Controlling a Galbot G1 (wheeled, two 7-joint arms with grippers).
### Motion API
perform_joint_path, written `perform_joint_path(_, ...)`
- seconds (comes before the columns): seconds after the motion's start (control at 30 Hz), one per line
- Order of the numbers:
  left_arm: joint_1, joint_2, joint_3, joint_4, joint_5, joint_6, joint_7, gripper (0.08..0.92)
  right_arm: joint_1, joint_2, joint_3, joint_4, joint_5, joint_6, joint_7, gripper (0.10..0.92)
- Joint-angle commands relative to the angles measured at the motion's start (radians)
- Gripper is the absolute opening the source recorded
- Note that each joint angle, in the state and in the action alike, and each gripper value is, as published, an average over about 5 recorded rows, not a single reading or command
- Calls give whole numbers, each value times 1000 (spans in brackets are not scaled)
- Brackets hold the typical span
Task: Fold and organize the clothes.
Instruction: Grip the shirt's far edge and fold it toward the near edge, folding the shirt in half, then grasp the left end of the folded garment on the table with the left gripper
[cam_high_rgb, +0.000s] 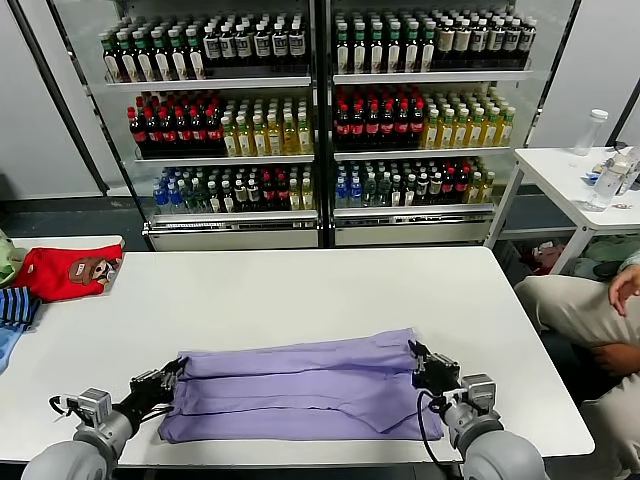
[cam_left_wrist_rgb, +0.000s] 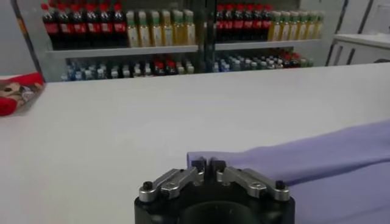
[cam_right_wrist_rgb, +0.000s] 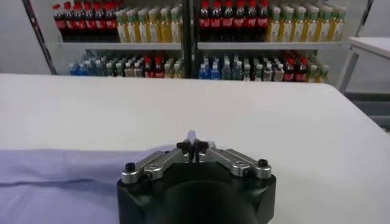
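Head view shows the lavender T-shirt (cam_high_rgb: 300, 388) lying folded into a long band across the near part of the white table (cam_high_rgb: 300, 285), plain side up, its length running from the robot's left to its right. The left pincer (cam_high_rgb: 170, 383) sits at the shirt's left end, low on the table, and the right pincer (cam_high_rgb: 425, 366) sits at the right end.

Left wrist view has the left pincer's fingers (cam_left_wrist_rgb: 199, 163) drawn together with a corner of the purple cloth pinched between them. Right wrist view has the right pincer's fingers (cam_right_wrist_rgb: 184, 147) likewise closed, with what looks like a thin edge of the shirt caught at the tips, though the fabric there is hard to make out.

At the table's far left edge lie a red garment (cam_high_rgb: 68, 271) with a brown cartoon patch and, just nearer, a blue striped cloth (cam_high_rgb: 17, 307), both well apart from the shirt.
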Motion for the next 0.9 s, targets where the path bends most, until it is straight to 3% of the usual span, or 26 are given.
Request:
perform_joint_path(0.03,38,-1,-36,-78,-1,14,-98,292,-37,-12,48,37,-19,-7,0,343)
perform_joint_path(0.3,107,-26,-38,-194,-49,87,-152,516,-85,-10,121,78,-26,-7,-3,568)
perform_joint_path(0.43,120,-53,39,-208,-46,103,-266,638,-96,-1,122,73,-42,-5,-2,689)
perform_joint_path(0.57,105,-80,120,-219,-60,124,-449,749,-99,6,119,71,-51,-5,-1,788)
perform_joint_path(0.7,87,-89,139,-210,-84,118,-534,812,-100,14,115,68,-62,-5,-1,819)
perform_joint_path(0.9,93,-81,129,-214,-112,130,-563,823,-103,24,110,61,-74,-4,-2,823)
